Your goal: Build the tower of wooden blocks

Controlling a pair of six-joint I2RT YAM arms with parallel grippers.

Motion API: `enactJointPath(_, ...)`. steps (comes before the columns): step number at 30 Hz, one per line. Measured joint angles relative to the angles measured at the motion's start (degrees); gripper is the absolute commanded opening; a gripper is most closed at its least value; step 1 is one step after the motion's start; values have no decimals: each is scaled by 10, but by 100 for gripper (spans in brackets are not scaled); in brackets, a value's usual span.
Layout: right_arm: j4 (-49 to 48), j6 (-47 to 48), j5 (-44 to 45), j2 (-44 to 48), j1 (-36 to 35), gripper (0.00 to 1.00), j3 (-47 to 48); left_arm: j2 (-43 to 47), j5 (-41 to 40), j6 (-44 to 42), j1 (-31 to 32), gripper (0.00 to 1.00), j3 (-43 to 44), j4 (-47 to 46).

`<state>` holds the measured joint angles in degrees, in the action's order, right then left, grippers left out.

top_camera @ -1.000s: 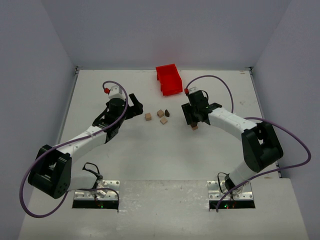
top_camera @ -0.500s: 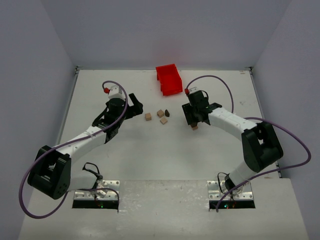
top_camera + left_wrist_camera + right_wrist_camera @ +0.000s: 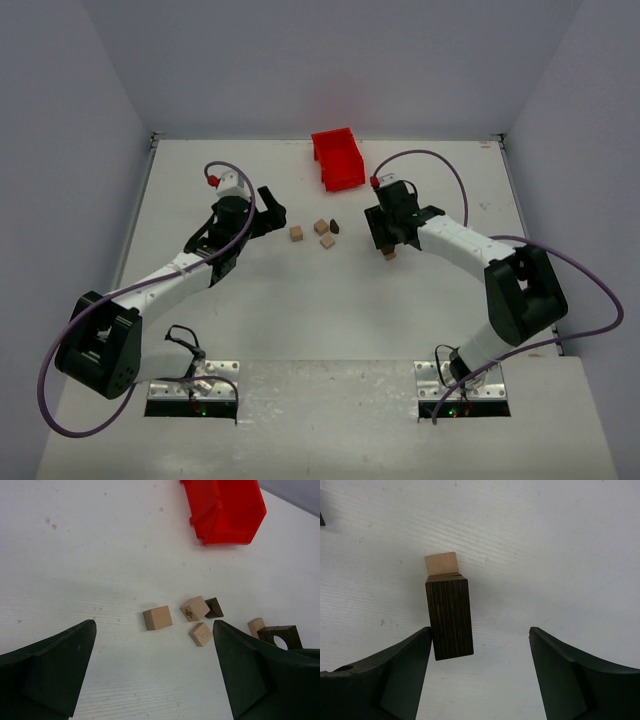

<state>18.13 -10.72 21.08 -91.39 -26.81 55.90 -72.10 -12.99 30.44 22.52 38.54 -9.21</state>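
Note:
The wood block tower point(image 3: 389, 254) is a dark brown block point(image 3: 449, 617) standing on a pale tan block point(image 3: 441, 563), right of the table's centre. My right gripper point(image 3: 480, 630) is open just above it, and the dark block sits close to its left finger point(image 3: 395, 675), touching neither pad that I can see. My right gripper also shows in the top view point(image 3: 385, 238). My left gripper point(image 3: 153, 630) is open and empty, well above the table point(image 3: 270, 213). Ahead of it lie loose blocks: a pale one point(image 3: 157, 618), a marked pale one point(image 3: 194, 608), a dark one point(image 3: 215, 607) and another pale one point(image 3: 201, 633).
A red plastic bin point(image 3: 337, 158) stands at the back centre, behind the loose blocks point(image 3: 321, 231). White walls close the table on three sides. The arm bases and their mounting plates sit at the near edge.

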Motion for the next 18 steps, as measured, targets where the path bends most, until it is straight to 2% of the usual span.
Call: enactJointPath(18,1,0,5,2,0,78,-1,1,1,0,0,100,-1,0)
